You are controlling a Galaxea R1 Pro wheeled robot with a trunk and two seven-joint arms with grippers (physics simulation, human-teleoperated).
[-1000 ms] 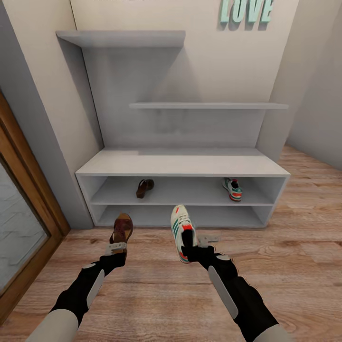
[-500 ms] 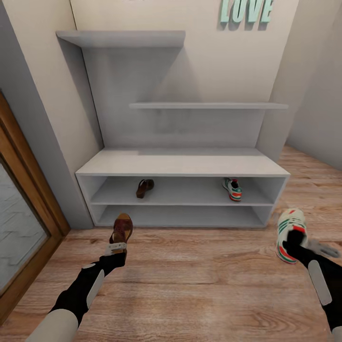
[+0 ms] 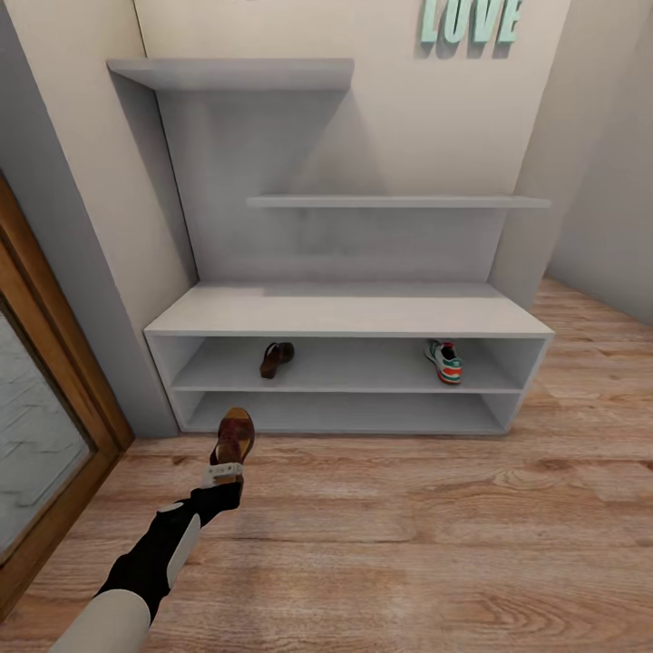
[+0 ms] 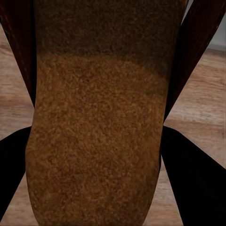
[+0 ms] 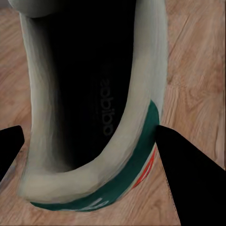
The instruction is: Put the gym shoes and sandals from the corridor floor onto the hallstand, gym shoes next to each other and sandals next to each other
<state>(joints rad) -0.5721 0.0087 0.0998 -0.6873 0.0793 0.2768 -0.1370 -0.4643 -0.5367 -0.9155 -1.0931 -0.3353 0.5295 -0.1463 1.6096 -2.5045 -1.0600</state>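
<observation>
Presently catalogued, item by item.

Pale grey-white hallstand (image 3: 345, 313) with two long open bays and two stepped wall shelves: stands against the back wall, on the light brown wood-plank corridor floor (image 3: 408, 544).

Brown leather slip-on sandal, first of pair (image 3: 276, 358): on the upper bay's shelf, toward its left end, long axis running front to back.

White low-top gym shoe with green stripes and red-orange patches, first of pair (image 3: 443, 360): on the same shelf, toward its right end, well apart from the sandal.

Brown leather sandal, second of pair (image 3: 232, 437): held off the floor by the left pincer (image 3: 221, 474), whose fingers are clamped on its heel end; toe points at the rack. In the left wrist view the tan insole (image 4: 99, 136) sits between the two dark fingers (image 4: 193, 183).

White gym shoe, second of pair (image 5: 94, 117): in the right wrist view, heel opening toward the camera, floor behind it. Dark fingers (image 5: 188, 174) flank it, but whether the right pincer grips it or merely brackets it cannot be told.

Governing relation, as a judgement: the shelved sandal lies ahead and slightly right of the left pincer, and the held sandal's long axis already roughly matches it. The left arm is the nearer, so a forward reach into the upper bay should set the pair side by side.
</observation>
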